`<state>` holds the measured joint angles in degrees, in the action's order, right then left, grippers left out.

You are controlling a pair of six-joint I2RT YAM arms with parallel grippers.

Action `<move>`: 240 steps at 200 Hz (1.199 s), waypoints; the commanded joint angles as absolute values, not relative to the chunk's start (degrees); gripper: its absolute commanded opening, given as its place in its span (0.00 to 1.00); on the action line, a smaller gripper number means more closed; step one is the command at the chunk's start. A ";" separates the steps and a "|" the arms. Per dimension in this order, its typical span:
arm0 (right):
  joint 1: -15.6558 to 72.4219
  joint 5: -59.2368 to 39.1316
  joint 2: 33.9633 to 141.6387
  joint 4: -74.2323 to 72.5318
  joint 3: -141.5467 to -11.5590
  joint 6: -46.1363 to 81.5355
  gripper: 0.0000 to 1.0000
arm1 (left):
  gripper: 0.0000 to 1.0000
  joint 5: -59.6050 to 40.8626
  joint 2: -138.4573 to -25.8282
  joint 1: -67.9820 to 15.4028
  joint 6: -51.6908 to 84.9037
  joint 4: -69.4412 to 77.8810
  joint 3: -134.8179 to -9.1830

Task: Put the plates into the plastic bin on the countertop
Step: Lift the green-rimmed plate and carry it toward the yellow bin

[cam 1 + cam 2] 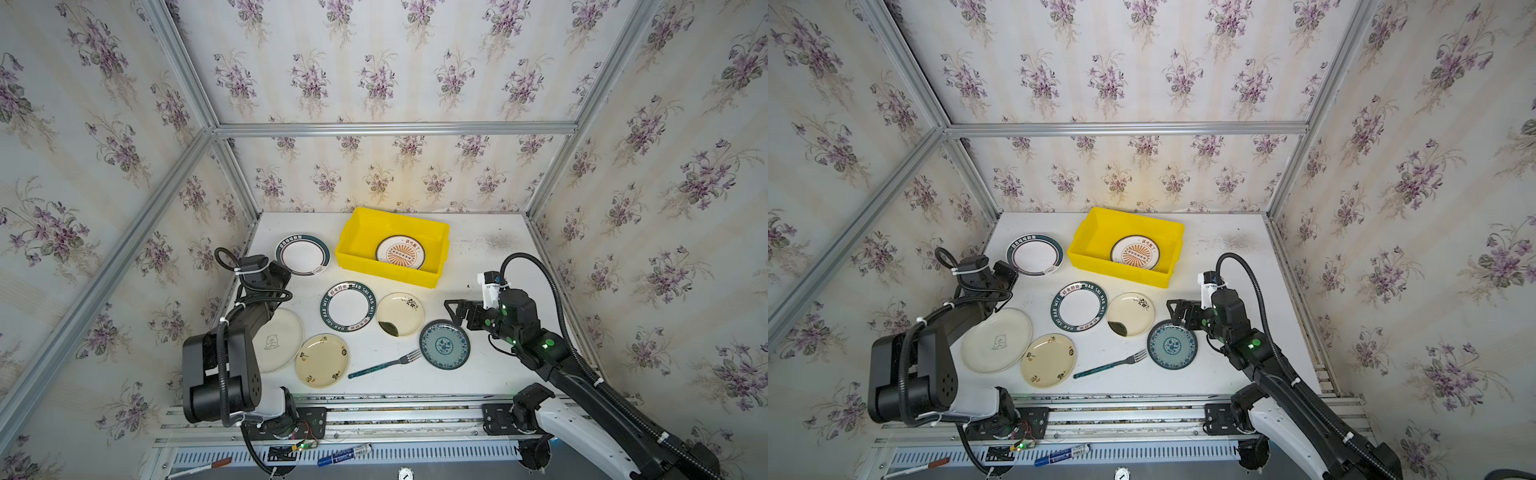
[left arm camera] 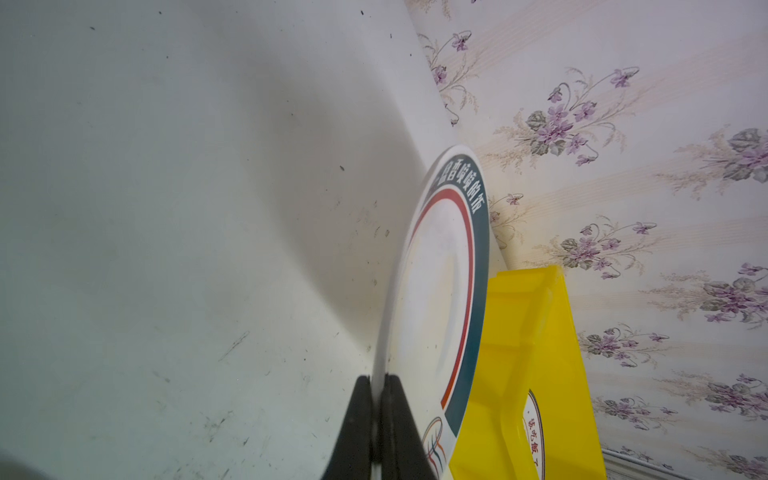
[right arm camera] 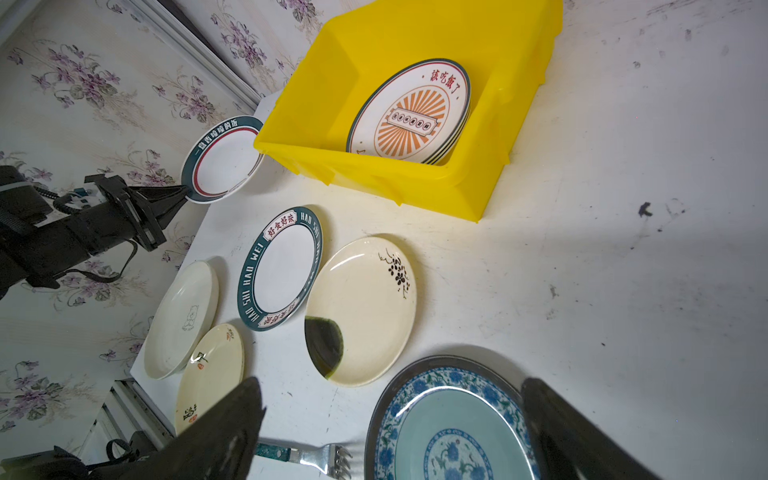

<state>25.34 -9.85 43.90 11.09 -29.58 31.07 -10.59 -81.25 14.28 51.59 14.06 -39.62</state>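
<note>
My left gripper (image 2: 378,380) is shut on the near rim of a white plate with a dark teal rim and red ring (image 2: 436,291), just left of the yellow plastic bin (image 1: 390,276). In both top views this plate (image 1: 302,254) is at the back left; whether it is clear of the countertop (image 1: 490,257) I cannot tell. An orange sunburst plate (image 1: 400,252) tops a small stack inside the bin. My right gripper (image 3: 390,419) is open, its fingers spread over the teal patterned plate (image 1: 444,344) without touching it.
Other plates lie on the countertop: a teal-rimmed one (image 1: 348,306), a cream one with a dark patch (image 1: 400,313), a cream one with small motifs (image 1: 322,360) and a white one with a bear (image 1: 278,340) partly under my left arm. A glittery fork (image 1: 384,365) lies in front.
</note>
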 commanded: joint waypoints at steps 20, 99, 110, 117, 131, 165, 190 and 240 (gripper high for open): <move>25.40 -11.15 44.02 9.93 -30.59 31.95 0.99 | 0.00 -12.74 -75.47 14.01 49.61 15.49 -40.69; 25.32 -13.90 45.63 11.23 -32.64 34.22 0.99 | 0.00 -10.72 -61.70 3.90 43.62 9.46 -41.26; 25.36 -13.42 45.23 11.95 -32.87 34.85 0.99 | 0.00 -8.06 -60.07 0.70 41.05 8.56 -41.08; 25.31 -13.34 44.85 12.49 -32.83 35.22 0.99 | 0.00 -6.02 -59.48 -1.61 39.31 7.51 -41.40; 25.31 -13.45 43.93 13.65 -32.87 35.57 0.99 | 0.00 -5.01 -59.74 -5.24 37.32 6.58 -41.98; 25.32 -12.66 42.23 18.52 -33.37 37.52 0.99 | 0.00 -6.66 -66.14 -9.96 38.67 7.10 -44.69; 25.31 -13.83 40.73 19.39 -32.69 40.02 0.98 | 0.00 -8.08 -73.07 -12.22 39.20 8.57 -48.34; 25.31 -14.98 34.75 18.83 -29.45 43.63 0.99 | 0.00 -9.16 -85.31 -15.72 39.42 9.68 -58.09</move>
<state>25.28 -14.57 36.64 19.00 -29.78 41.45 -8.27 -81.36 -14.76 39.55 5.96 -54.50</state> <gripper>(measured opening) 0.991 0.076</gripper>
